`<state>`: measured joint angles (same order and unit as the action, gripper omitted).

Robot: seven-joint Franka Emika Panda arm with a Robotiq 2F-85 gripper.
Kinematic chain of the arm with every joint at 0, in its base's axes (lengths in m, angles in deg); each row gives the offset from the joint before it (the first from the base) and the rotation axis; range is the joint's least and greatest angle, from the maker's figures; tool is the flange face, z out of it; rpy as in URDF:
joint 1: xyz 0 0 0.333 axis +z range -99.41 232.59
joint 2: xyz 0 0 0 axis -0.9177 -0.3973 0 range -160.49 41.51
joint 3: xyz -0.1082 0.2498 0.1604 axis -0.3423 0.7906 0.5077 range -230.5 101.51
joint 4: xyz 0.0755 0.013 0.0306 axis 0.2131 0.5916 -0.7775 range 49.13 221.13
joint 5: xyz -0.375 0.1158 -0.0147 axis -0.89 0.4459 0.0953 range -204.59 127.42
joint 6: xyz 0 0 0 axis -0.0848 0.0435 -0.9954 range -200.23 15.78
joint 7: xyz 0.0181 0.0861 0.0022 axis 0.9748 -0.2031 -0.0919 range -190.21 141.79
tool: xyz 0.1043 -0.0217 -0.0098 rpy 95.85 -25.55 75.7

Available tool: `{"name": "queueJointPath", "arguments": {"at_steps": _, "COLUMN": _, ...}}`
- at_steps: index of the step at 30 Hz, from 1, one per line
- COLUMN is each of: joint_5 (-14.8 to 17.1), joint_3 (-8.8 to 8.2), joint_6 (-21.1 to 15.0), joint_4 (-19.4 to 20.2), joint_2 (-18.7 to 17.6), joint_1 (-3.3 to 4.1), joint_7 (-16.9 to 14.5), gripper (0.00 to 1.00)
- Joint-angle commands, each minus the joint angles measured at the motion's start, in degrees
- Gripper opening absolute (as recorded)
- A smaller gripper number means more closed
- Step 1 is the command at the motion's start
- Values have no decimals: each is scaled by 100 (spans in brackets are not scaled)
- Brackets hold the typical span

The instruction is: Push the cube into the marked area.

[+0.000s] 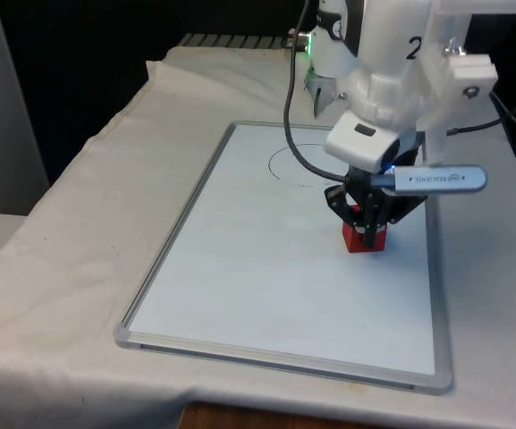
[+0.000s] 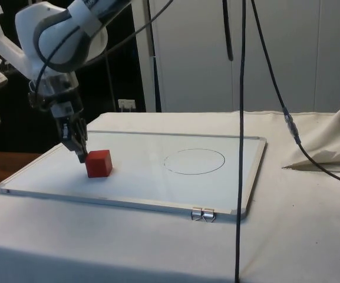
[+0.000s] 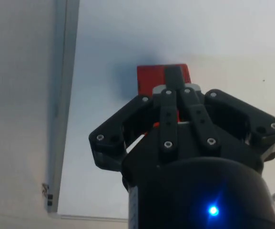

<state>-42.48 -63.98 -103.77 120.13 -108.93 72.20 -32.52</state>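
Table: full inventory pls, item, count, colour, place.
cube: 1, red, on the whiteboard, outside the circle, at the pincer's tips
whiteboard: 1, white with a grey frame, flat on the cloth
circle: 1, thin dark outline drawn on the whiteboard, nothing inside it
binder clips: 2, silver, side by side on the whiteboard's near edge in the side view
cloth: 1, white, covers the table
cables: several, black, hanging in the side view's foreground
arm: 1, white, above the whiteboard
pincer: 1, black, fingers together, tips low beside the cube
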Motion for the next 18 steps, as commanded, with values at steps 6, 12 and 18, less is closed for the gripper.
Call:
{"name": "queueJointPath", "arguments": {"at_steps": 6, "joint_5": 17, "joint_3": 52, "joint_6": -23, "joint_4": 160, "joint_2": -17, "joint_1": -11, "joint_7": -132, "gripper": 0}}
{"name": "queueJointPath", "arguments": {"at_steps": 12, "joint_5": 0, "joint_3": 57, "joint_6": 34, "joint_4": 309, "joint_2": 63, "joint_1": -6, "joint_7": -229, "gripper": 0}}
{"name": "queueJointPath", "arguments": {"at_steps": 18, "joint_5": 0, "joint_3": 46, "joint_6": 138, "joint_4": 407, "joint_2": 115, "joint_1": 6, "joint_7": -304, "gripper": 0}}
